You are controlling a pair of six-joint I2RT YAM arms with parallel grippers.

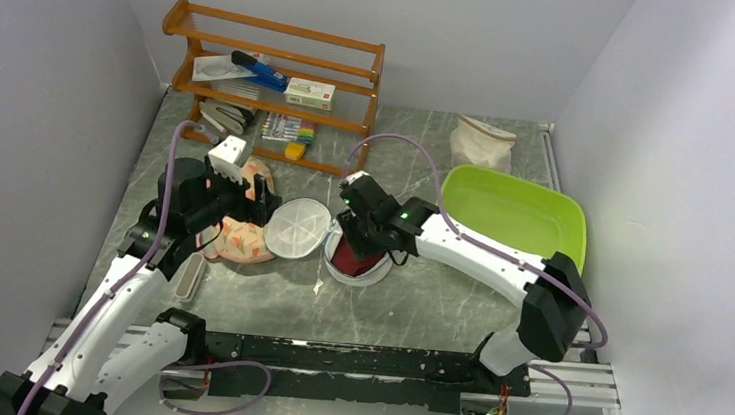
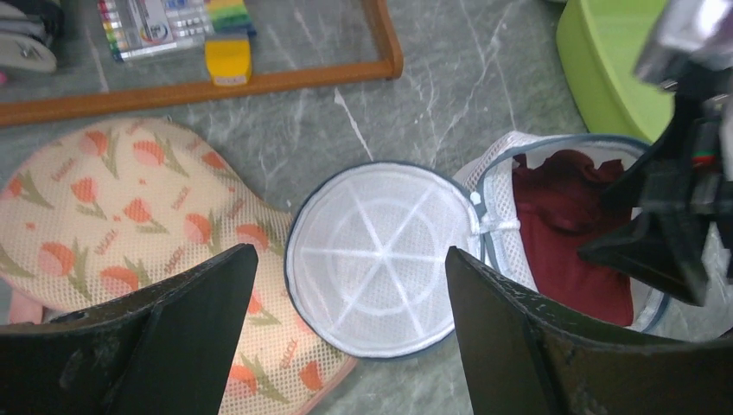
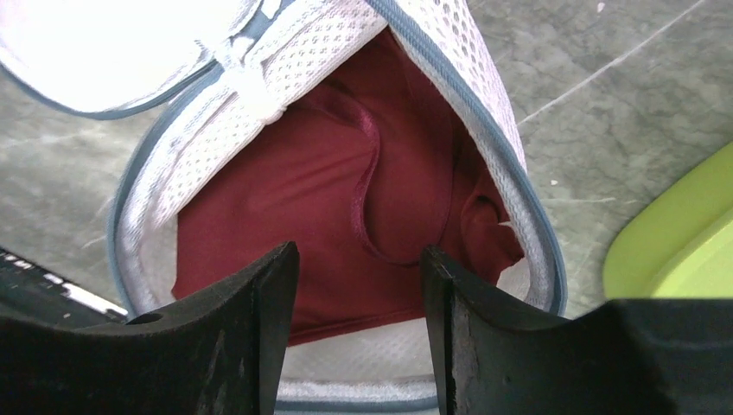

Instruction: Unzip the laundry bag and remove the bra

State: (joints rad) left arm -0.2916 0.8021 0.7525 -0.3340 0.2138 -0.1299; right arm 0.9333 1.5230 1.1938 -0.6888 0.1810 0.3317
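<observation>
Both jaws gape: left above laundry bag [image 2: 372, 259], right over bra [image 3: 294, 190].

The laundry bag [image 2: 372, 259] is white open-weave mesh cloth; the bra [image 3: 294, 190] is soft, matt maroon fabric (strap edging faintly sheeny). The bench [image 1: 415, 302] looks like smooth grey marbled stone. The right arm's fingers [image 3: 225, 346] are matt black plastic; the tub [image 1: 513, 215] is glossy green plastic.
</observation>
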